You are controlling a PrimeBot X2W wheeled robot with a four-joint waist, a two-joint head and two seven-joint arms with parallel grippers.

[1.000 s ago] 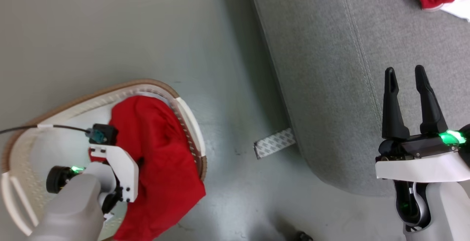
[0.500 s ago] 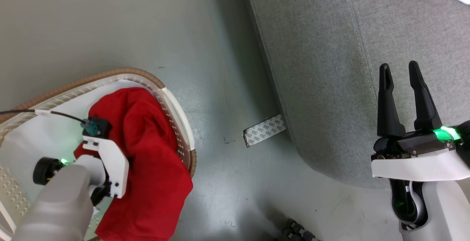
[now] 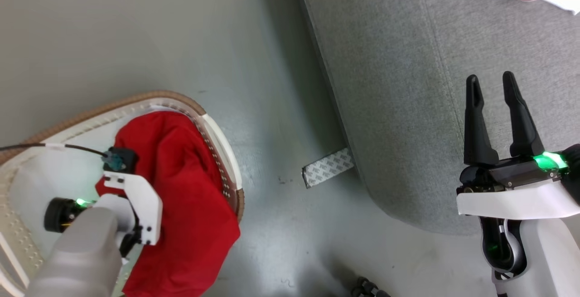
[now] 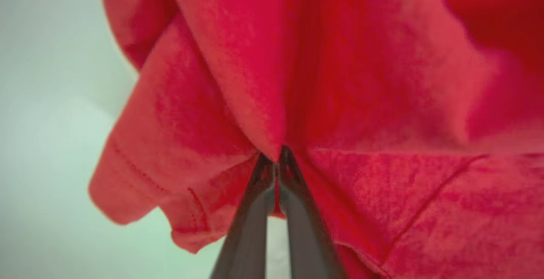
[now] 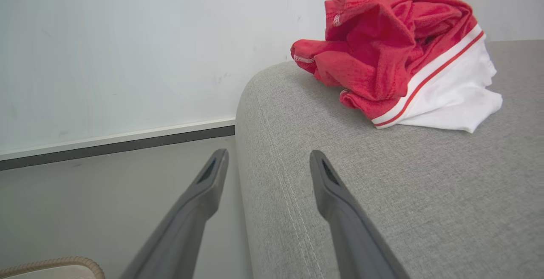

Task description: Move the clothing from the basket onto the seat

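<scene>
left end effector [image 4: 278,155]: clenched; its two dark fingers meet on a fold of the plain red garment [image 4: 361,79], with cloth bunched up around the tips.
grip spot: near the garment's 9 o'clock edge in the head view, under the pale wrist.
plain red garment, lie: its long axis runs roughly 12 to 6 o'clock in the head view; the upper part is inside the basket [image 3: 149,100], the lower part spills over the rim at about 5 o'clock.
basket: on the floor [image 3: 136,30], well apart from the seat [image 3: 408,84].
key relation: the seat lies at about 2 o'clock from the left end effector, across bare floor and a patterned strip [image 3: 327,174]. By my judgement the carry must lift first, so the trailing cloth clears the rim.
right end effector [image 3: 489,79]: released, fingers spread and empty, above the seat's near corner.
nearer arm: the left, already on the cloth.
jersey [image 5: 382,49]: crumpled on the seat, at 1 o'clock from the right end effector.
</scene>
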